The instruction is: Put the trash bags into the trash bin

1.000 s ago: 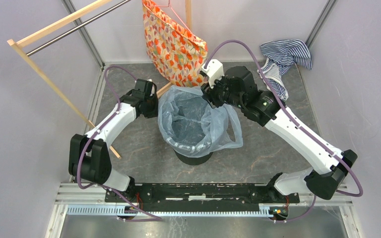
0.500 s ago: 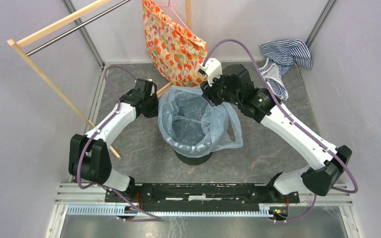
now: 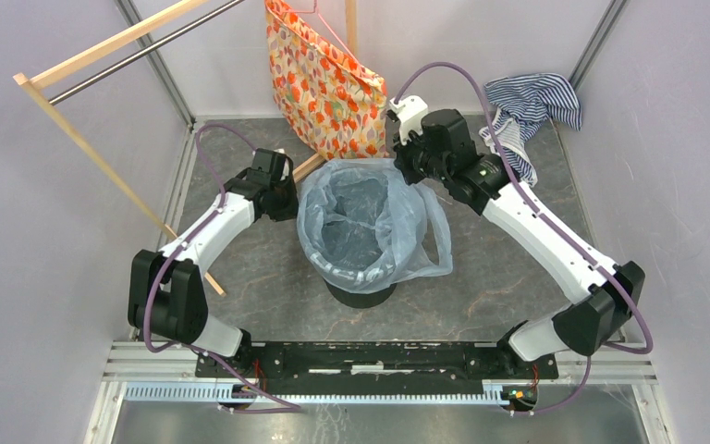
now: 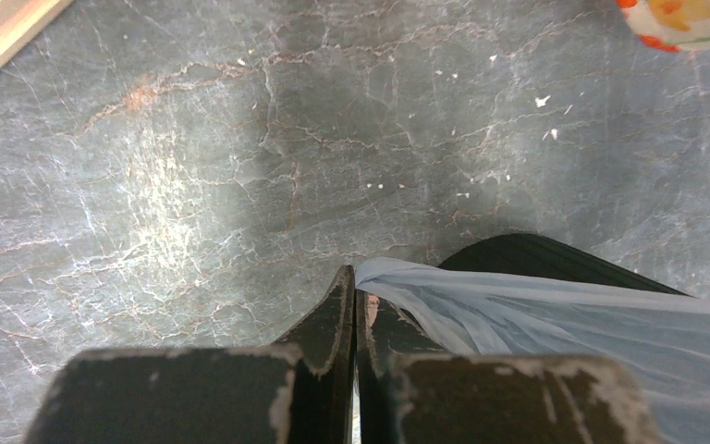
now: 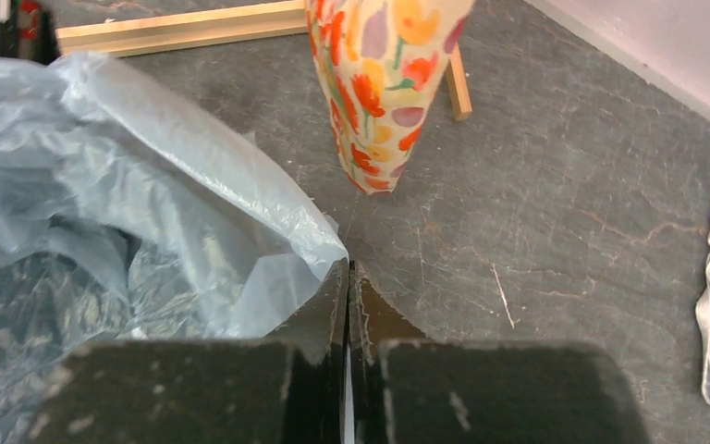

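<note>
Overhead, shows the trash bag [image 3: 361, 213] draped over the trash bin [image 3: 361, 294] on the table [image 3: 481, 305], left gripper [image 3: 288, 202] at its left rim, right gripper [image 3: 405, 174] at its far-right rim. Left wrist: pressed together, pinching the bag's edge. Right wrist: likewise pinched onto the edge.

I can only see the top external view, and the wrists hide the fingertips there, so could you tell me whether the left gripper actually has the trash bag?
Observer: Yes. In the left wrist view the left gripper is shut on the edge of the trash bag, just left of the trash bin rim.
Operator: Thank you. And the right one?
Observer: The right gripper is shut too, with the bag's edge caught at its tip.
Operator: Is the floral bag touching it?
Observer: No, the floral bag hangs clear beyond it.
</note>
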You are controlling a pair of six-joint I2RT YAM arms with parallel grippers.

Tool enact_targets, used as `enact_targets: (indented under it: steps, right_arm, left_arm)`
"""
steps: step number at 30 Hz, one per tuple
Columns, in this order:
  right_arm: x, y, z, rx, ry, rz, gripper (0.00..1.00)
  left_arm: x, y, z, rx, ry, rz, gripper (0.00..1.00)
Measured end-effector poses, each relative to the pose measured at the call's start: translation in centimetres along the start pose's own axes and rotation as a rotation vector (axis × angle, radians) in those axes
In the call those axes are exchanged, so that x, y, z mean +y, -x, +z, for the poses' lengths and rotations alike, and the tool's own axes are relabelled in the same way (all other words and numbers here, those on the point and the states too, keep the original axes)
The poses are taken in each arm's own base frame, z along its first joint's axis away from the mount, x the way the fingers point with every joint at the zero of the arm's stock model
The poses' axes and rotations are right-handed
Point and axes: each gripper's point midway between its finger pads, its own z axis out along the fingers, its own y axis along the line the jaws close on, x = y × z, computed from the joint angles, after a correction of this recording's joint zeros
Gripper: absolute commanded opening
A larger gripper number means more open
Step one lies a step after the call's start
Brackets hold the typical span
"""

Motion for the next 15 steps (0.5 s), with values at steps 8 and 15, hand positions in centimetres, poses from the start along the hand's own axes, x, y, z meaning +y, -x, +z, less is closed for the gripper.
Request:
enact_targets:
  steps: [8,15]
  right_arm:
    - [-2.0,-4.5,2.5,0.067,-0.044,0.117,0.0]
    - [-2.0,-7.6,2.9,0.129,-0.046,0.167,0.39]
  left_arm:
    - [2.4,-5.1,2.0,0.096,0.046,-0.037,0.02]
    - [3.1,-7.4,2.4,0.126,0.053,-0.063,0.02]
